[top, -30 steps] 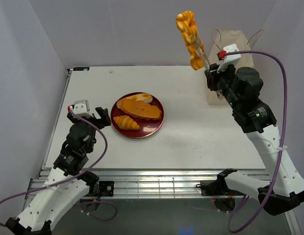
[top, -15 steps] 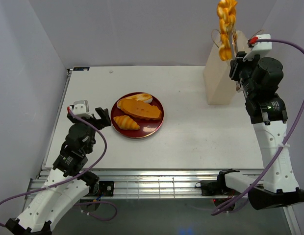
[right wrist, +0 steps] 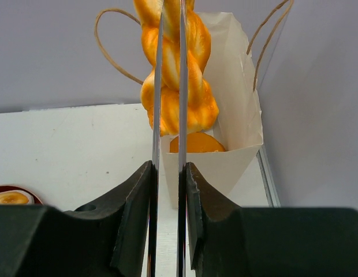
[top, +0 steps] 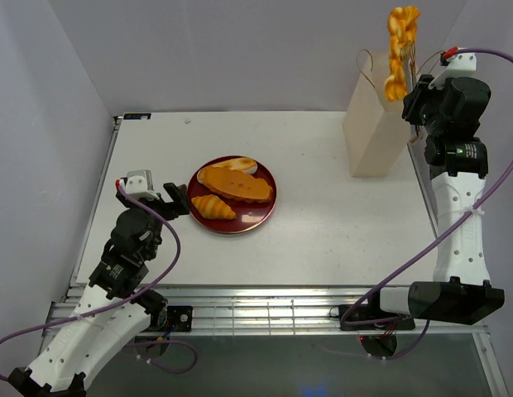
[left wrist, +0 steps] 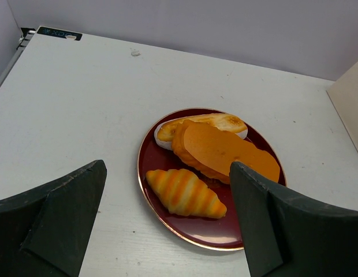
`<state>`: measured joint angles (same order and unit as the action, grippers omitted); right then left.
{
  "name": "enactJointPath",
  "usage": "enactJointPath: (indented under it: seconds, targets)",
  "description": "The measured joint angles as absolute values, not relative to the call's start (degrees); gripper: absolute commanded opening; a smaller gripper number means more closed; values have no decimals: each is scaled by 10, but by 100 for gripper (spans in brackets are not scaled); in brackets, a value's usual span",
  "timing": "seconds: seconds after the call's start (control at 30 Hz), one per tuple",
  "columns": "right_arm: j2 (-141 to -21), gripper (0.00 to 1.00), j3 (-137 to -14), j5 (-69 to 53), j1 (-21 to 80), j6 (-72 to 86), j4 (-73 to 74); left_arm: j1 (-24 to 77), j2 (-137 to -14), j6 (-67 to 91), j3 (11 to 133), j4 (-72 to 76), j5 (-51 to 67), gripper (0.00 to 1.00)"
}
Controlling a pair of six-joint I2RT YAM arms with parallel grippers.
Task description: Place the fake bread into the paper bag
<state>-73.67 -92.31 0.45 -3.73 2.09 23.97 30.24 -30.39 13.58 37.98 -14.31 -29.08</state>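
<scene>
The right fingers (top: 414,83) are raised high at the far right of the tabletop (top: 339,215), pressed nearly shut on the handles of a pair of metal tongs (right wrist: 157,115). The wrist view shows the two thin blades running up side by side between the finger pads. The blades pinch a twisted bread (top: 400,45), a glossy golden-orange plait that hangs upright in the air. Its lower end sits just above the open mouth of the paper bag (top: 372,132) and has not gone inside. The bag stands upright at the far right corner, its two thin looped handles sticking up on either side of the bread. The right wrist view looks down into it, where a round orange piece (right wrist: 193,143) already lies behind the near wall. A dark red plate (top: 261,211) rests near the middle of the tabletop, well apart from the bag. It carries a small striped croissant (left wrist: 185,192) at its near edge and a long orange loaf (left wrist: 225,151) across its middle. A paler bread (left wrist: 208,122) is tucked partly under the loaf on the far side. The left fingers (top: 177,199) are spread wide and hold nothing. They hover well above the tabletop, just left of the plate and point toward it without touching it.
</scene>
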Motion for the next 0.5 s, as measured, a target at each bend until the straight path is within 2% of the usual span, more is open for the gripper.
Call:
enactJointPath:
  seconds: [0.5]
  targets:
    - [-798, 23, -949, -16, -62, 24, 238, 305, -305, 136, 380, -143, -282, 98]
